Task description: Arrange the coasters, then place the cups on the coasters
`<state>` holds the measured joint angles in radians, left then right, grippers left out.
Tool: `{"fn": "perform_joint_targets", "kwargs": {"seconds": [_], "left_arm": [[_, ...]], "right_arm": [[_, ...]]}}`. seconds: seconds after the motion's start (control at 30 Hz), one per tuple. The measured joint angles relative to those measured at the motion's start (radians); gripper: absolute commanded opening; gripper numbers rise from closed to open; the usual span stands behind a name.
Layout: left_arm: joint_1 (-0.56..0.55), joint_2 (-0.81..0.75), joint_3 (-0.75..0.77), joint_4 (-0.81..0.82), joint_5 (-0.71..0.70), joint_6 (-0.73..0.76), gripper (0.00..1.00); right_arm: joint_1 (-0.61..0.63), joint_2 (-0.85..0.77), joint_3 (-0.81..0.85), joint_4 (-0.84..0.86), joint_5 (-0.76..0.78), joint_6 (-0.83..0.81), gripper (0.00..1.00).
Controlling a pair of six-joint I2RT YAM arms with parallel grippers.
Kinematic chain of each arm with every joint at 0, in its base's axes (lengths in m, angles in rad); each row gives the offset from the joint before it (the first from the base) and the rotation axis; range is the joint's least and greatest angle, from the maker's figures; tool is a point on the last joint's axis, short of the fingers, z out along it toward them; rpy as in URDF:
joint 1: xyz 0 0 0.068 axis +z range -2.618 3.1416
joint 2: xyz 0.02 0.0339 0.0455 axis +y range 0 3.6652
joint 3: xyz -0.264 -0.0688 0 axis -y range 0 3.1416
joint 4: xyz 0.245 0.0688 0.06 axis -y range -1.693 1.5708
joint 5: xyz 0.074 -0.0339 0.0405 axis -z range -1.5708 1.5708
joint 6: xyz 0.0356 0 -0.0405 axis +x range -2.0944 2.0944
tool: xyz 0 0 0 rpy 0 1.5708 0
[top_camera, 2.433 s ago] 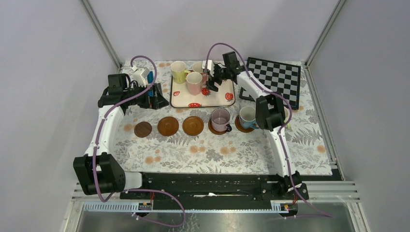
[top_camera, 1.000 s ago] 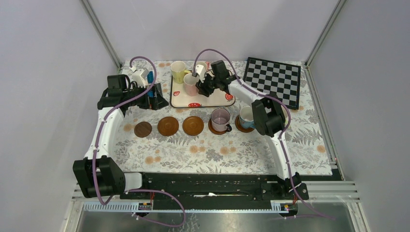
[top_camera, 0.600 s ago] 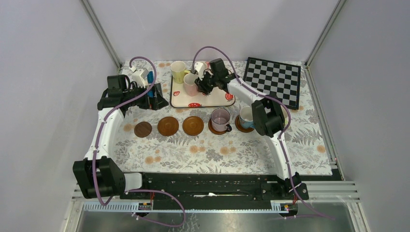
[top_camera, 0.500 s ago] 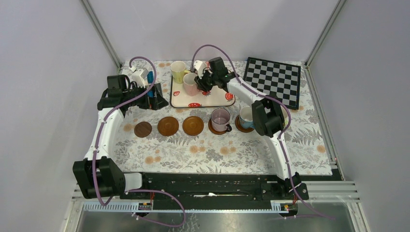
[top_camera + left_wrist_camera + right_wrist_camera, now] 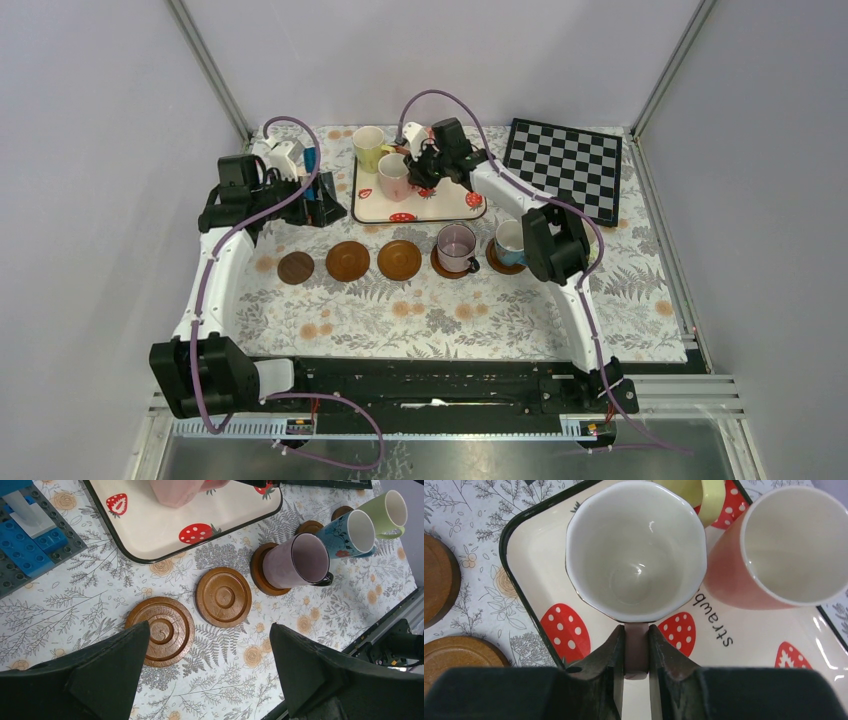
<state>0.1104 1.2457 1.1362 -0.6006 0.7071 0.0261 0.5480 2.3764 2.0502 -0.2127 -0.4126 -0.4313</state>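
Ceramic cups, wooden discs.

Top view: row of coasters point(image 5: 347, 261) across mid-frame on the leaf-printed desk point(image 5: 450, 310), three at left bare, the smallest and darkest at far left. Mauve cup point(image 5: 456, 245) and blue cup point(image 5: 511, 240) seated on discs right of centre. Above the row, white strawberry-printed tray point(image 5: 440, 208), with right hand point(image 5: 420, 172) at pale pink cup point(image 5: 393, 176). Chessboard point(image 5: 565, 165) at upper right.

Left wrist view: left hand point(image 5: 209, 630) spread fully wide, holding nothing, poised above two bare coasters of matte grain with turned concentric rings. Green cup point(image 5: 387, 511) at upper right beyond the blue one, a brown disc edge at its base.

Right wrist view: right hand closed tight on the loop handle of the pale pink cup, at bottom centre. That cup, glossy white inside, with faintly faceted rim, upright on the tray, filling upper centre. Pink cup point(image 5: 794, 545) just beside it at right, yellow-green cup point(image 5: 711, 497) close at the top edge.

Step in hand, as judged: pick-up of the fourth cup. Next move likely to call for a straight lift clear of both neighbours, then a level carry to the nearest bare coaster and a centred set-down on its raised ring.
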Motion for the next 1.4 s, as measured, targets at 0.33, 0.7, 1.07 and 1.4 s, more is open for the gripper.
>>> {"fn": "perform_joint_targets", "kwargs": {"seconds": [0.33, 0.7, 1.07, 1.4], "left_arm": [[0.011, -0.005, 0.004, 0.006, -0.042, -0.022, 0.99], [0.038, -0.037, 0.027, 0.021, -0.096, -0.097, 0.99], [0.05, -0.097, 0.042, 0.024, -0.111, -0.143, 0.99], [0.05, -0.146, 0.04, 0.026, -0.121, -0.17, 0.99]], "right_arm": [[0.01, -0.085, -0.079, 0.016, 0.052, 0.084, 0.0], [0.041, -0.188, -0.003, -0.13, 0.127, 0.195, 0.0], [0.26, -0.595, -0.419, -0.092, 0.273, 0.24, 0.0], [0.356, -0.72, -0.748, 0.074, 0.436, 0.334, 0.0]]}}
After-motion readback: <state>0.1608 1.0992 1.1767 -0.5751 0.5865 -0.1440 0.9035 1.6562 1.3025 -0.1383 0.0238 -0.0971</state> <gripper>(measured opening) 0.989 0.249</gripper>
